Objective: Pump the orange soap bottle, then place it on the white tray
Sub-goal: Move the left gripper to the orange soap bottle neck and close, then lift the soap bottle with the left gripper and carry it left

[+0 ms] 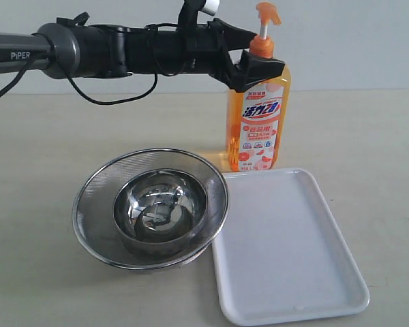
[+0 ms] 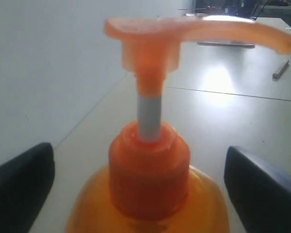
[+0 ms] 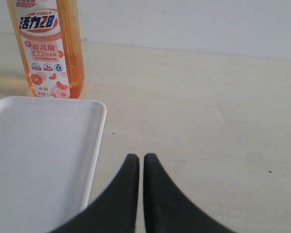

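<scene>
The orange soap bottle [image 1: 258,122] stands upright on the table just behind the far edge of the white tray [image 1: 286,252]. Its pump head [image 1: 267,12] is raised on the white stem. My left gripper [image 1: 259,68] reaches in from the left at the bottle's shoulder. In the left wrist view its fingers [image 2: 262,189] stand wide apart on either side of the bottle [image 2: 149,174], below the pump head [image 2: 150,39]; it is open. My right gripper [image 3: 137,160] is shut and empty, low over the table beside the tray [image 3: 39,145], pointing forward over bare table.
A round steel mesh strainer [image 1: 95,197] with a shiny steel bowl [image 1: 160,204] inside sits left of the tray, touching its rim. A black cable [image 1: 116,99] hangs under the left arm. A pale wall rises behind the table.
</scene>
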Available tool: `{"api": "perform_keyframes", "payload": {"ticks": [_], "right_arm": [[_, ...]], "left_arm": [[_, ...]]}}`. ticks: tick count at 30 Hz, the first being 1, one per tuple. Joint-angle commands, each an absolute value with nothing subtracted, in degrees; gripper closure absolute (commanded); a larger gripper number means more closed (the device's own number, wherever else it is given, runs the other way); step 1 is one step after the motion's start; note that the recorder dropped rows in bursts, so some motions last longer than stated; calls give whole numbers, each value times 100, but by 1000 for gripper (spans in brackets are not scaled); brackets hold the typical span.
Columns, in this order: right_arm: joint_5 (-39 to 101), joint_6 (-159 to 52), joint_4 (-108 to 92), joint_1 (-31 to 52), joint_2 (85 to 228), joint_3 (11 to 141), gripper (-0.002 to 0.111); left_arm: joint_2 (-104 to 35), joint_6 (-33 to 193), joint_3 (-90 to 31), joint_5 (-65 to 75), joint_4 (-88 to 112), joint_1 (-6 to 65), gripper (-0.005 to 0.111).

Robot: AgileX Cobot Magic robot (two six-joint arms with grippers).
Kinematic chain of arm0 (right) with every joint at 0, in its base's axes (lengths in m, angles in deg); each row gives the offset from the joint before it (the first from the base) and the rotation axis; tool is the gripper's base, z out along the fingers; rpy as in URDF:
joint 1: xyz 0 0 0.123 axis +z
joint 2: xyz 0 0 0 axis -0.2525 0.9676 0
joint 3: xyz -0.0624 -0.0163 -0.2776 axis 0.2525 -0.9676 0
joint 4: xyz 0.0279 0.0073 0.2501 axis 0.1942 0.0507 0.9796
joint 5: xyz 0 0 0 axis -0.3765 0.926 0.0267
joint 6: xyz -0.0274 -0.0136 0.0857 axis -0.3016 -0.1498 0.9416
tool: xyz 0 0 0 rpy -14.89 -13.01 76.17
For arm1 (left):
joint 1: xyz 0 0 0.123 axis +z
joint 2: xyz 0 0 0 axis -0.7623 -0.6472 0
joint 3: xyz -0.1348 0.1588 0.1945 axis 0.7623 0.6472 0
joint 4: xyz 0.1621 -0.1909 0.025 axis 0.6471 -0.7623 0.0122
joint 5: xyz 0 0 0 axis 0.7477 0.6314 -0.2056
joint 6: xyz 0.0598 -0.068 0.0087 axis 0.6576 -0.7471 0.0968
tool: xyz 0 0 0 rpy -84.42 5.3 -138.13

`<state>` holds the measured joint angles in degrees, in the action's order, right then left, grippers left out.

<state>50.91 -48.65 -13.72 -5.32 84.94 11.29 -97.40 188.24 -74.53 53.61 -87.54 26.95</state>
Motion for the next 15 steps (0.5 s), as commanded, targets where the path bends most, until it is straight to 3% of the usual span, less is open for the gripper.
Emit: {"api": "perform_keyframes", "payload": {"ticks": [1,3,5,9,10,15], "right_arm": [[5019,-4859,-1422,-550,8470,1128,107],[5019,-4859,-1422,-550,8470,1128,107],[5019,-4859,-1422,-550,8470,1128,107],[5019,-4859,-1422,-550,8470,1128,107],[5019,-4859,-1422,-550,8470,1128,107],[5019,-4859,-1422,-550,8470,1128,107]], "left_arm": [[-9721,18757,-7505,5139,-8808,2634,21],[-9721,18717,-7505,5139,-8808,2634,31],[-9721,18578,-7505,5139,-8808,2634,49],[-9721,18579,-7505,5139,-8808,2634,97],[-9721,18620,-7505,5139,-8808,2634,101],[-9706,18549,-7505,5139,-8808,2634,102]]}}
